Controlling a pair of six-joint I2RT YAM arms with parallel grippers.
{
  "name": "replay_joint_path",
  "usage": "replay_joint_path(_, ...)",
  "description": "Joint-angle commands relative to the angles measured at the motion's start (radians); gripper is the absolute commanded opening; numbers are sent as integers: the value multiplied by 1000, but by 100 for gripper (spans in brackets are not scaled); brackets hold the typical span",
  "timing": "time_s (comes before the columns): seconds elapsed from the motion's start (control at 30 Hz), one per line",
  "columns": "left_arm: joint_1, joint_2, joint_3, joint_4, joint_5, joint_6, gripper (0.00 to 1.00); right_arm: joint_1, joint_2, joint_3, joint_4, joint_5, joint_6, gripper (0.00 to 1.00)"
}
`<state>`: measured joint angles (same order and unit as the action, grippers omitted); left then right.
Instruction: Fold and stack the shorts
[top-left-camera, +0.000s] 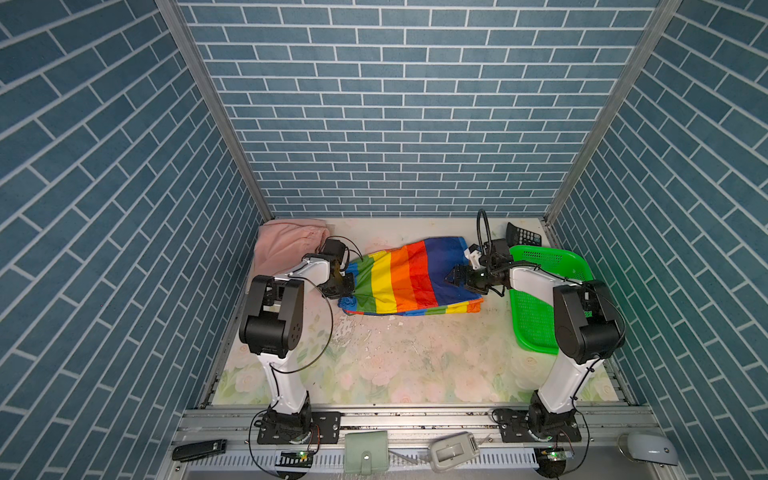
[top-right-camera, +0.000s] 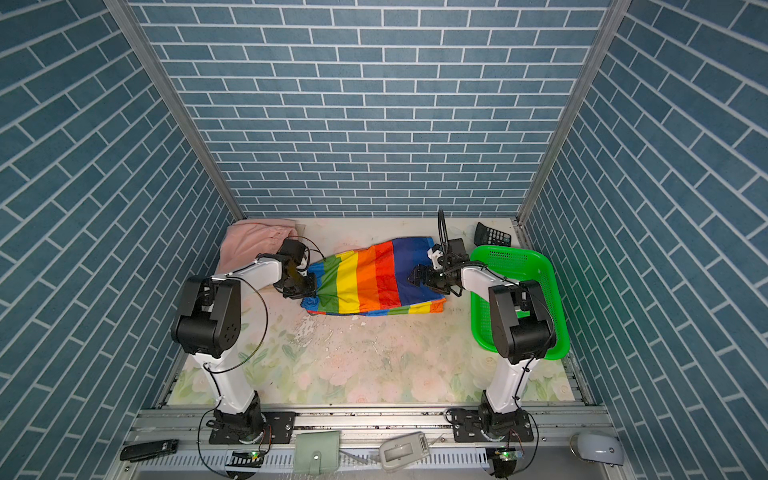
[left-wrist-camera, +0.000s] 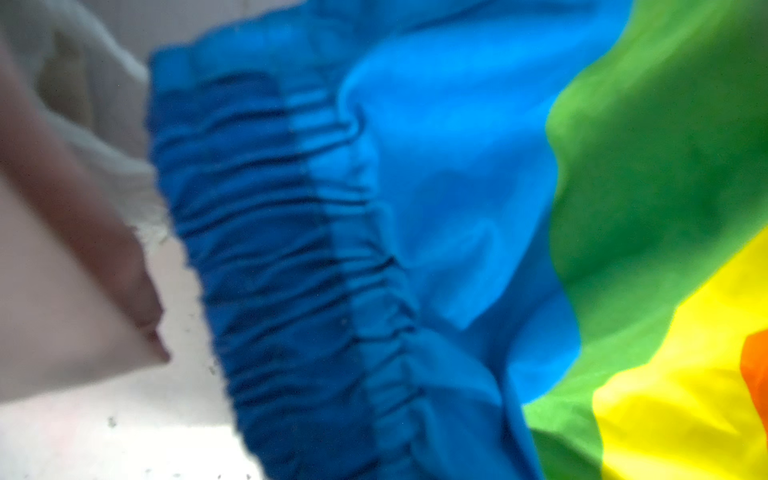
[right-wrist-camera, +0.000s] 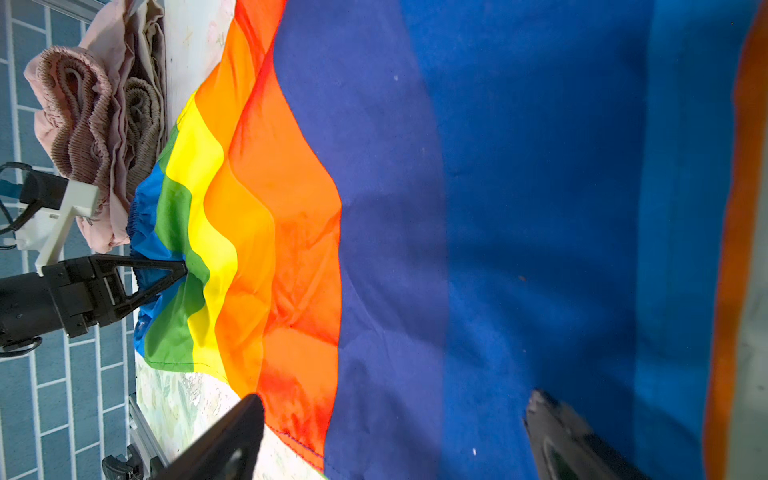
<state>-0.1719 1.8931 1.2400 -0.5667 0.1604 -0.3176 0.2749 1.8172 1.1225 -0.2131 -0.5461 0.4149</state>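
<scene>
The rainbow-striped shorts (top-left-camera: 409, 278) (top-right-camera: 374, 278) lie spread across the back middle of the table, waistband to the left. My left gripper (top-left-camera: 349, 286) (top-right-camera: 311, 286) is closing on the blue gathered waistband (left-wrist-camera: 282, 249); in the right wrist view its fingertips (right-wrist-camera: 183, 270) press on puckered cloth. My right gripper (top-left-camera: 453, 276) (right-wrist-camera: 395, 411) hovers open over the dark blue stripe, fingers (right-wrist-camera: 249, 415) wide apart and holding nothing. The pink shorts (top-left-camera: 286, 243) (right-wrist-camera: 79, 95) lie folded in the back left corner, on top of the folded beige shorts (right-wrist-camera: 143, 108).
A green mesh basket (top-left-camera: 536, 345) stands along the right edge, under my right arm. A black calculator (top-left-camera: 523, 237) lies behind it. On the front rail sit a black case (top-left-camera: 199, 451), a green wallet (top-left-camera: 365, 451), a grey device (top-left-camera: 455, 449) and a white mouse (top-left-camera: 648, 449). Brick walls close three sides.
</scene>
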Motion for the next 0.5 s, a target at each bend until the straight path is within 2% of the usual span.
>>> replay_joint_path(0.0,-19,15,57,-110,-22,33,20,4,-21,-5,-2,5,15,99)
replay_joint_path(0.1,-44,-1,111,-174,-53,53,18,19,-44,9,12,-3,47,99)
replay_joint_path(0.23,-91,-25,194,-244,-115,90,13,103,-43,37,76,-17,116,99)
replay_joint_path(0.33,-115,-32,238,-279,-147,114,13,164,20,83,172,-37,198,99)
replay_joint_path(0.47,-118,-33,252,-292,-126,129,12,215,129,174,294,-69,323,99)
